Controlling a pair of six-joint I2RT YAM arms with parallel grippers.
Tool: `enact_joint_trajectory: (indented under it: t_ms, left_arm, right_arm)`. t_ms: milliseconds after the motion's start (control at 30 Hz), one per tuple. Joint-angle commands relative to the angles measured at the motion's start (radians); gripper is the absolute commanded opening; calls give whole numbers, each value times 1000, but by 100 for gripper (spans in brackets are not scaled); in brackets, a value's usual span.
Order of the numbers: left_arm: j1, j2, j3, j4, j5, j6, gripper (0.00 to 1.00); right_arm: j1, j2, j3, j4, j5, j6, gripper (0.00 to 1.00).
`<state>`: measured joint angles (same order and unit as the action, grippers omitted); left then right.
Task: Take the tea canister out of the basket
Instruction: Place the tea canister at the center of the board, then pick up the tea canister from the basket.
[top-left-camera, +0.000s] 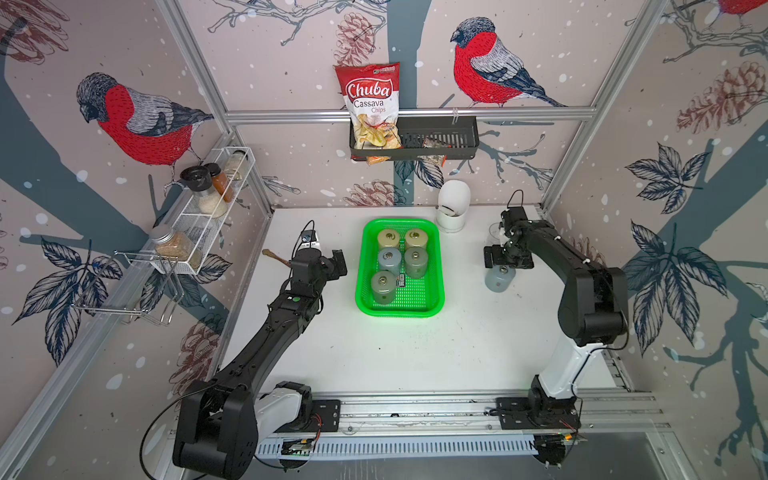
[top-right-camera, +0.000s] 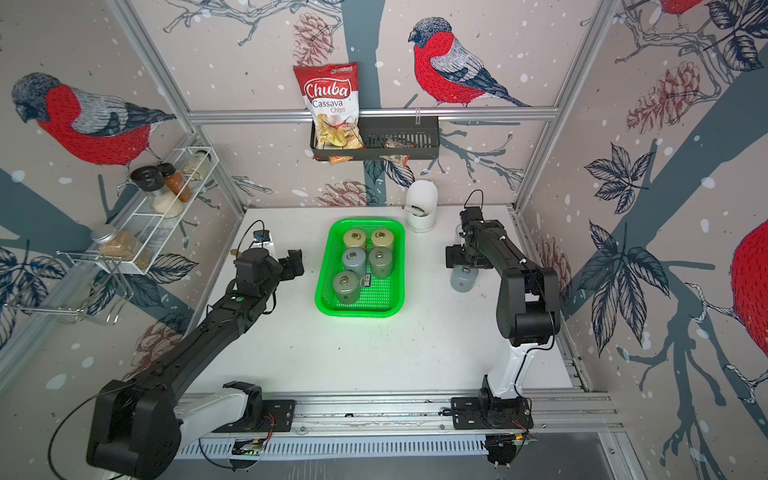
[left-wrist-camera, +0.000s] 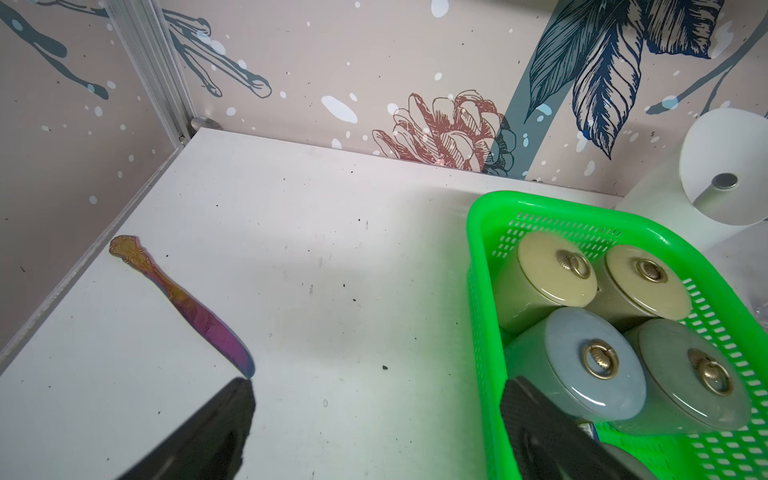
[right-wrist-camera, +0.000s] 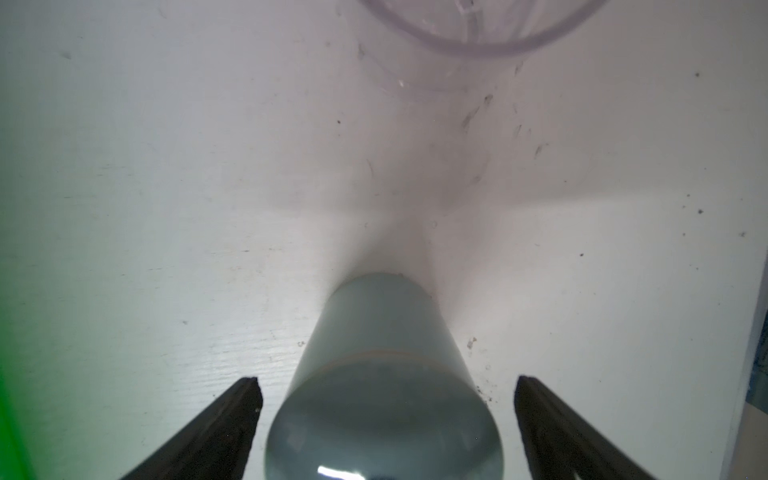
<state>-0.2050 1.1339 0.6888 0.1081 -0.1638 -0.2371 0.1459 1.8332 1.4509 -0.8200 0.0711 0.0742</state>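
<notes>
Right end effector (right-wrist-camera: 386, 381), wide open and empty, straddles the upright tea canister (right-wrist-camera: 376, 328) on the counter (right-wrist-camera: 187, 166). Best withdrawn vertically, brushing neither side.

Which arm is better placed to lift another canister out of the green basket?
Left, probably: the left tool is open beside the green plastic basket, while the right tool stands open around a grey-blue round canister on the white table, away from it.
</notes>
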Motion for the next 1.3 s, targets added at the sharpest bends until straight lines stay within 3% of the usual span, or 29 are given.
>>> enact_joint_trajectory:
  t_ms: [0, 367, 733, 900, 1267]
  left_arm:
    - [-3, -8, 0, 5, -12, -1, 97]
    - [-3, -24, 3, 4, -3, -13, 97]
    - [-3, -38, 12, -22, 2, -21, 97]
    - [-4, -51, 5, -19, 1, -26, 97]
    - [-4, -58, 3, -22, 0, -25, 97]
  right_arm:
    - [19, -36, 9, 3, 76, 5, 100]
    - [163, -111, 74, -6, 180, 4, 100]
    - [358, -91, 181, -46, 122, -36, 100]
    - [449, -25, 274, -117, 31, -81, 100]
    - [541, 210, 476, -195, 36, -145, 98]
